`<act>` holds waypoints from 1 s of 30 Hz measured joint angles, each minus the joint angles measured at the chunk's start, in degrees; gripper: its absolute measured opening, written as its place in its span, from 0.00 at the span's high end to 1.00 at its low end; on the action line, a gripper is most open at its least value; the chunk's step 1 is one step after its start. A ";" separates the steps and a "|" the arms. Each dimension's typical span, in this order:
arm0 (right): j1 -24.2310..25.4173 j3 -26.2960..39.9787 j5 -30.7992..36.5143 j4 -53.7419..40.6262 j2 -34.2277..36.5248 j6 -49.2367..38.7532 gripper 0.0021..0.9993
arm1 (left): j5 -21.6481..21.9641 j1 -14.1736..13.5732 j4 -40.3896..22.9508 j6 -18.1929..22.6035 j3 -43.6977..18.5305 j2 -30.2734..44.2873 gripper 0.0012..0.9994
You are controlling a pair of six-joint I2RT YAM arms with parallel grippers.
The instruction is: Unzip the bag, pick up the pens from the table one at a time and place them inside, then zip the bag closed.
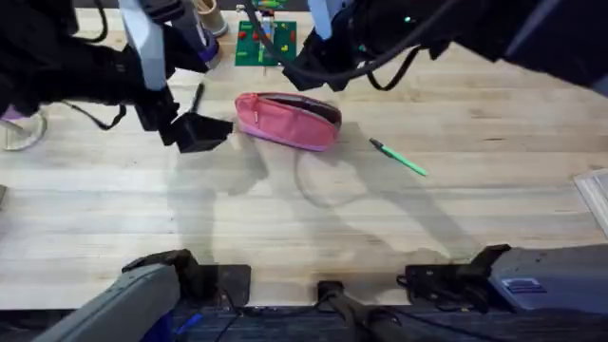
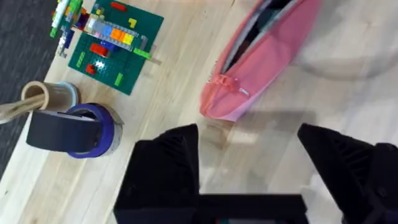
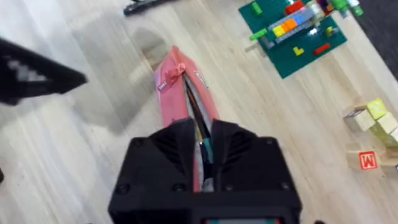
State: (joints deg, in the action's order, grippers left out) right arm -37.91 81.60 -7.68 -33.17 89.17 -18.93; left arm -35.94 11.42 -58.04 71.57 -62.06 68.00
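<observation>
The pink-red bag (image 1: 285,121) lies in the middle of the table (image 1: 285,218), its zipper partly open at the right end. My right gripper (image 1: 309,68) hangs over that end; in the right wrist view it (image 3: 202,146) is nearly shut and holding nothing, with the bag (image 3: 177,93) stretching away from it. My left gripper (image 1: 217,131) sits just off the bag's left end, open and holding nothing (image 2: 249,155), the bag's tip (image 2: 230,93) just ahead of it. The black pen (image 1: 197,98) lies behind the left gripper. To the bag's right is the green pen (image 1: 399,158).
A green brick baseplate (image 1: 266,43) with coloured bricks stands behind the bag. A blue tape roll (image 2: 68,130) and a tan roll sit to its left. Wooden letter blocks (image 3: 373,118) lie to the right of the baseplate. A white tray edge (image 1: 597,195) is at the far right.
</observation>
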 joint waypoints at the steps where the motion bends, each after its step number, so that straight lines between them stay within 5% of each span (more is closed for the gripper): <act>1: 0.00 0.00 0.00 0.34 0.50 -0.01 0.86 | 0.00 0.00 -0.53 -0.02 0.00 -0.76 0.01; 4: 0.00 0.00 0.02 1.63 1.22 -0.18 0.97 | 0.00 -0.02 -1.22 -0.02 0.00 -2.47 0.01; 30: 0.11 0.11 0.00 -0.38 10.82 -1.28 0.97 | 0.20 -0.02 -1.14 -0.04 0.00 -2.81 0.01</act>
State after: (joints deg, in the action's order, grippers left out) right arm -37.80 81.71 -7.68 -33.55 99.98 -20.21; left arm -35.75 11.40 -59.19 71.54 -62.06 65.19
